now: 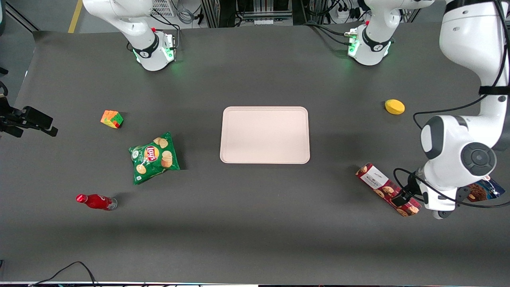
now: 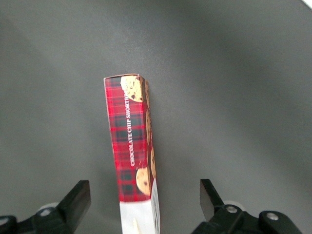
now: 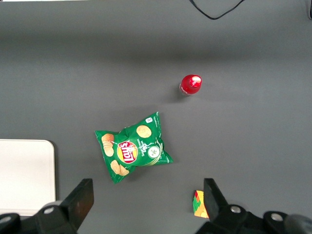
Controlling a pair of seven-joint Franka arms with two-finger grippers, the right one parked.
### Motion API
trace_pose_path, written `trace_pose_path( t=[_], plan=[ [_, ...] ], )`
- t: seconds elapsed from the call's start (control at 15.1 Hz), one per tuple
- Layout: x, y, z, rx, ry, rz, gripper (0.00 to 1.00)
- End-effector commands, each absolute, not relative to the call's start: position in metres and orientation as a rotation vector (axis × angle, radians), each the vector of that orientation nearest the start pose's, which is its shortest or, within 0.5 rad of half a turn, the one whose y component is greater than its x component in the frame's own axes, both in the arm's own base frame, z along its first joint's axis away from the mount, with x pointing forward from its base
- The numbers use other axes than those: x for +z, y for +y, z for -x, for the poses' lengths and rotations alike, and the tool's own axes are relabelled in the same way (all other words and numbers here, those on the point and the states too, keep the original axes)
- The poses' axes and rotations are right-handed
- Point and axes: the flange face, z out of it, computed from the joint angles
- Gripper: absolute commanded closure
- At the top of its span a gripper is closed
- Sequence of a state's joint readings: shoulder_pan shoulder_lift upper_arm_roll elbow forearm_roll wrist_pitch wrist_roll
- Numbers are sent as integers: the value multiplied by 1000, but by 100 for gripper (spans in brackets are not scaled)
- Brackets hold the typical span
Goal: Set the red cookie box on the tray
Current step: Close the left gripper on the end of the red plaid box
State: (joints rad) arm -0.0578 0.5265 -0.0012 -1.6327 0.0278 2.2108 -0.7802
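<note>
The red cookie box [image 1: 377, 180] lies flat on the dark table toward the working arm's end, nearer the front camera than the tray [image 1: 265, 109]. It is a long plaid carton with cookie pictures and a white label. My left gripper [image 1: 401, 198] is well above the box. In the left wrist view the gripper [image 2: 144, 191] is open, one finger on each side of the red cookie box [image 2: 129, 131], with table showing between each finger and the carton. The pale pink tray sits in the middle of the table with nothing on it.
A blue cookie pouch [image 1: 484, 190] lies partly hidden under the working arm. A yellow round object [image 1: 394, 107] sits farther from the camera. Toward the parked arm's end are a green chips bag [image 1: 154, 156], a red bottle [image 1: 95, 201] and a coloured cube [image 1: 112, 118].
</note>
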Motion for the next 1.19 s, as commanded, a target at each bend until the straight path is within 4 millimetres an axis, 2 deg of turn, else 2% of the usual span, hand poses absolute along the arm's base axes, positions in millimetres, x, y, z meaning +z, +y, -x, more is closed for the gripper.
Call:
trace_pose_path(
  t=[0.0,0.26,0.53,0.6,0.79,0.93,0.99,1.12],
  plan=[
    [269,-33,-685,-114,-1089,2940,0],
    [238,-25,-677,-170,-1091,2946,0],
    [231,-25,-675,-174,-1091,2945,2],
    [230,-25,-675,-171,-1091,2944,13],
    [229,-26,-675,-162,-1086,2944,60],
    [229,-26,-675,-163,-1079,2945,82],
    [230,-27,-675,-165,-1070,2949,91],
    [230,-28,-675,-167,-1068,2950,100]
  ],
)
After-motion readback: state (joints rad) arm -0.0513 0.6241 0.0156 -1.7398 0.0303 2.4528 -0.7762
